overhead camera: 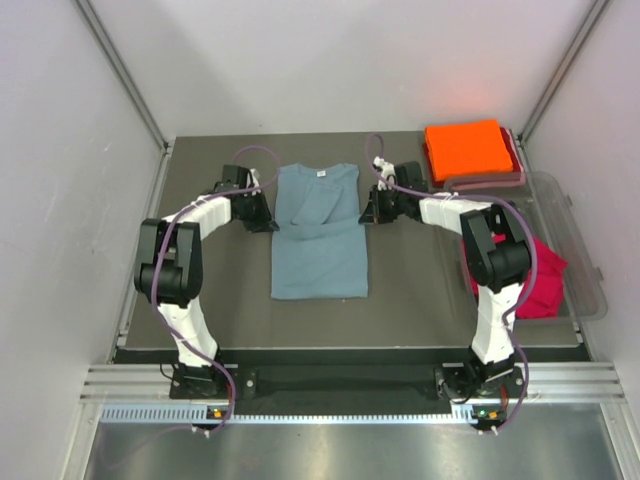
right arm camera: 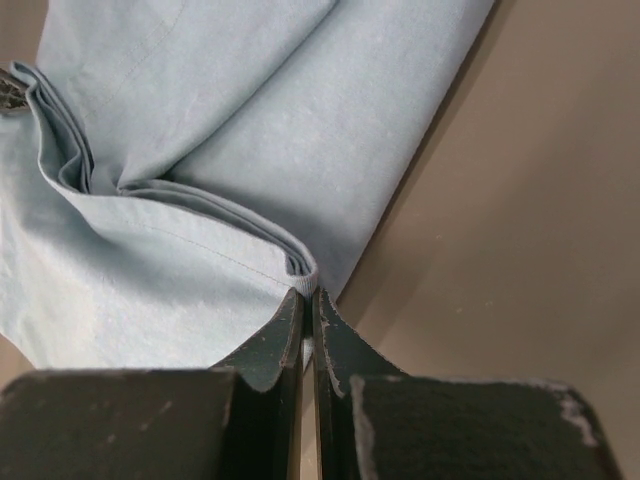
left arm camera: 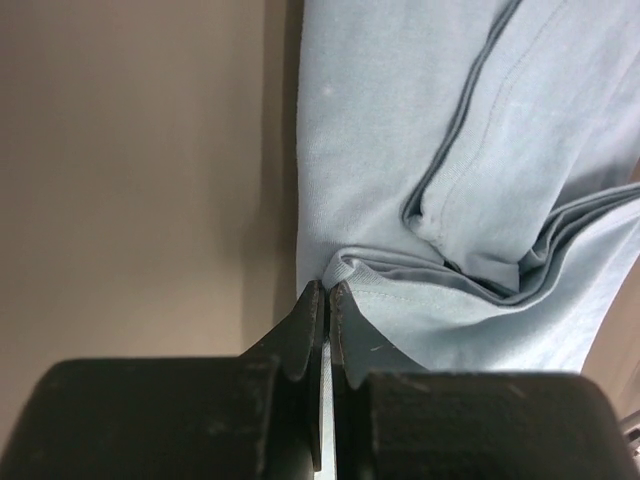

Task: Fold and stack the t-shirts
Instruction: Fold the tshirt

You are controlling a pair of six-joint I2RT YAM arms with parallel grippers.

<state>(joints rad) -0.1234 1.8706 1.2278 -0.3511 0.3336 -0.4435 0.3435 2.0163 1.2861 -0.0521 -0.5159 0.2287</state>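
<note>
The left pincer [left arm camera: 325,290] is closed, its fingers pressed together with only a slit between them. The folded edge of the grey-blue t-shirt [overhead camera: 320,240] lies right at its tips. The right pincer [right arm camera: 308,295] is closed likewise at the shirt's opposite folded edge (the cloth seems to touch the tips, though whether any is nipped is unclear). The shirt lies flat on the table [overhead camera: 240,290] between the two pincers, sleeves turned in. Beyond the right pincer, on its outer side, sits a folded orange t-shirt [overhead camera: 463,148]. Behind it, toward that arm's base, a red t-shirt [overhead camera: 540,285] lies crumpled in a clear tub [overhead camera: 580,250].
</note>
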